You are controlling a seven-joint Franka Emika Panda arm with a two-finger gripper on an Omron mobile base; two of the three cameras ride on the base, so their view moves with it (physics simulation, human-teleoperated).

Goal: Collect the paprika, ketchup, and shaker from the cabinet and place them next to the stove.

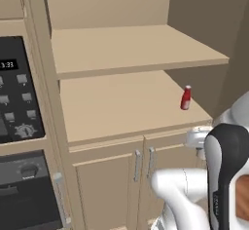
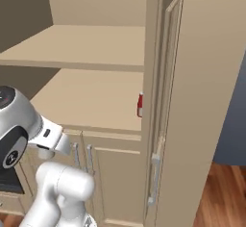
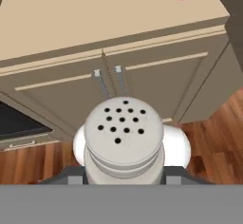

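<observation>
Tall beige wooden cabinet [image 1: 121, 102] with deep open shelves is the landmark; everything below is placed against it.

Below its lower shelf sit two small doors with metal bar handles [image 1: 144, 163], both closed. To the cabinet's left, a dark built-in oven panel [image 1: 17, 92].

White arm is folded low in front of the cabinet doors. In the hand view the hand [image 3: 124, 178] looks clamped, partly closed, around a pale grey-white cylindrical shaker [image 3: 124, 140] with a rounded perforated top; the fingertips show on either side of the shaker body, and the grip is judged from how it sits square against the camera. Shaker is out of the cabinet, in front of the doors and over the wood floor.

Small slim bright red ketchup bottle [image 1: 186, 98] stands upright on the cabinet's lower shelf, near its front right corner. Can't see the paprika jar or the stove from here.

Step in hand, my read: shaker picked, carry leg to the stove not yet done.

Next move calls for: back the base off the cabinet and drive toward the stove, keep the shaker upright, set it down on the surface beside the cooktop, release. Then come back for the ketchup on the cabinet shelf.
</observation>
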